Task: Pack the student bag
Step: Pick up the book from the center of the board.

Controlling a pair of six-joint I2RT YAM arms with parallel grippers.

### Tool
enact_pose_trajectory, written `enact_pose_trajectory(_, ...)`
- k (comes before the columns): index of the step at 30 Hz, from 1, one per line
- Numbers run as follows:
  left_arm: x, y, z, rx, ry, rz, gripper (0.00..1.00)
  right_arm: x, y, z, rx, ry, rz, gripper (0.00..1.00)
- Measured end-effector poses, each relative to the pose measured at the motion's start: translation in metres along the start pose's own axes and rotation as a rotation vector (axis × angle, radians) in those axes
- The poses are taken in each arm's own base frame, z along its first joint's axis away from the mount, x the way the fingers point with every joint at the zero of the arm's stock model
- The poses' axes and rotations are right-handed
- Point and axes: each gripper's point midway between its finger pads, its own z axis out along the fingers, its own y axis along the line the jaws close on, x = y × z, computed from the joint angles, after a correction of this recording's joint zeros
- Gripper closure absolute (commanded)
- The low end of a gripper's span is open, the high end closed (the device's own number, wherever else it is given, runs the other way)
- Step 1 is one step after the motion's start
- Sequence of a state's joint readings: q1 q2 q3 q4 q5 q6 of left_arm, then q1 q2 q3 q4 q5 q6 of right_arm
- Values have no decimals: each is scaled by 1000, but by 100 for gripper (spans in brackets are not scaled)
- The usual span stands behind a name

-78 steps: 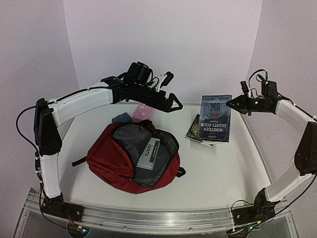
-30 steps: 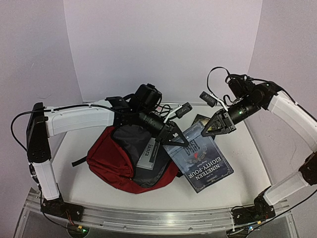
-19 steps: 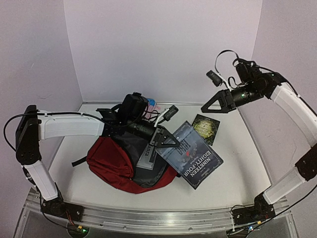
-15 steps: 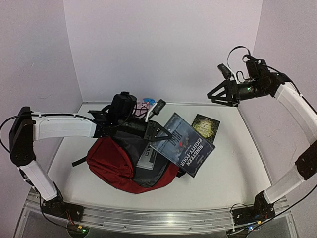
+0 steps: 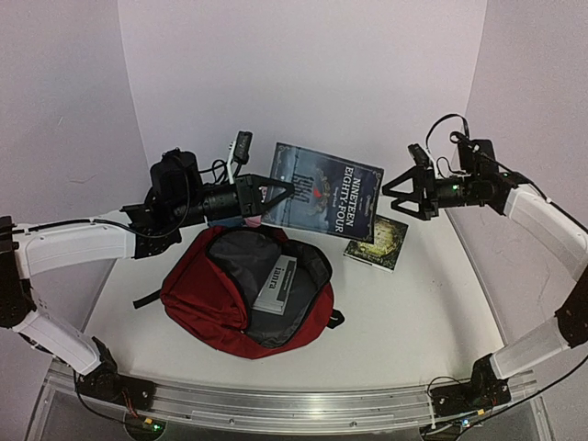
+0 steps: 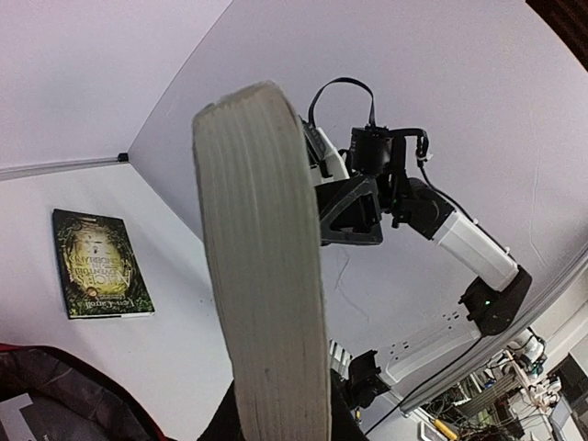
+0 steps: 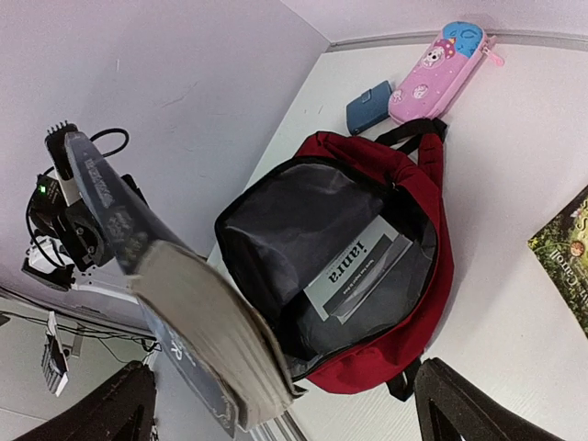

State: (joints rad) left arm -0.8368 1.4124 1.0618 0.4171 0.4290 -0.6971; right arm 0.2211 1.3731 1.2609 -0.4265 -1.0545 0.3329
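Note:
The student bag (image 5: 207,299) lies unzipped on the table, dark red with grey lining, and a white book (image 5: 278,283) sits inside it. My left gripper (image 5: 276,193) is shut on a dark "Nineteen Eighty-Four" paperback (image 5: 326,191), holding it upright in the air above the bag's far edge. The left wrist view shows the paperback's page edge (image 6: 266,276) between the left gripper's (image 6: 280,423) fingers. My right gripper (image 5: 401,193) hangs open just right of the paperback, apart from it. From the right wrist the bag (image 7: 432,276) and paperback (image 7: 202,322) show between the right gripper's (image 7: 280,395) spread fingers.
A green-covered book (image 5: 377,241) lies flat on the table right of the bag, below the right gripper. A pink pencil case (image 7: 441,60) and a small blue wallet (image 7: 369,94) lie behind the bag near the back wall. Walls close in the table on three sides.
The right gripper opened, let go of the paperback and drew back to the right. The left arm swung the paperback up and back from over the bag's right side.

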Motion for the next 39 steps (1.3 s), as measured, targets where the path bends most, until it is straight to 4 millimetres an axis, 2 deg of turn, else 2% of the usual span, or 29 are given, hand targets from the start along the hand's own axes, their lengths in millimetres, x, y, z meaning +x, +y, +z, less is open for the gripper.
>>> enact_pose_trajectory(4, -3, -2, -1, 20, -25, -39, 100, -6, 12, 5, -66, -24, -3, 2)
enact_pose_trajectory(11, -3, -4, -1, 43, -41, -86, 100, 6, 47, 21, -183, 19, -39, 2)
enact_pose_trajectory(16, -3, -7, 3, 84, -47, -107, 100, 12, 60, 28, -217, 39, -63, 5)
enact_pose_trajectory(19, -1, -4, 6, 96, -49, -134, 100, 17, 66, 31, -231, 54, -73, 18)
enact_pose_trajectory(23, 3, 1, 7, 97, -55, -175, 100, 23, 74, 36, -251, 72, -93, 43)
enact_pose_trajectory(27, 4, 6, 6, 82, -74, -195, 100, 22, 73, 37, -244, 71, -78, 53)
enact_pose_trajectory(31, 4, 11, 6, 57, -81, -192, 100, 20, 72, 37, -238, 67, -43, 73)
enact_pose_trajectory(36, 5, 21, 10, -12, -61, -162, 98, 20, 66, 40, -224, 76, 54, 85)
enact_pose_trajectory(39, 4, 24, 13, -54, -37, -140, 93, 19, 62, 41, -217, 79, 116, 98)
